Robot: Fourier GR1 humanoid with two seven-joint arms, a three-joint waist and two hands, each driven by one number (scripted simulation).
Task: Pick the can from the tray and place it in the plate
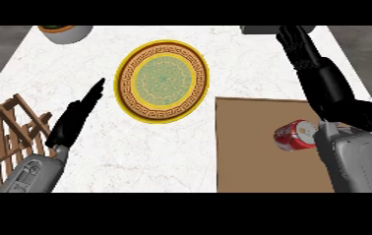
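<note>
potted plant, wooden rack, white marble counter

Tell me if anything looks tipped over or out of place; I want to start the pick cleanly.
The can stands upright on the brown tray, partly hidden behind the right forearm. The plate sits flat on the counter with nothing on it. Nothing looks spilled or damaged.

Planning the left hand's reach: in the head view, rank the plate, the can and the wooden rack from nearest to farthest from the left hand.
From the left hand:
1. Wooden rack, just to its left at the counter's edge.
2. Plate, up and to its right, mid-counter.
3. Can, far right, standing on the brown tray.
</note>
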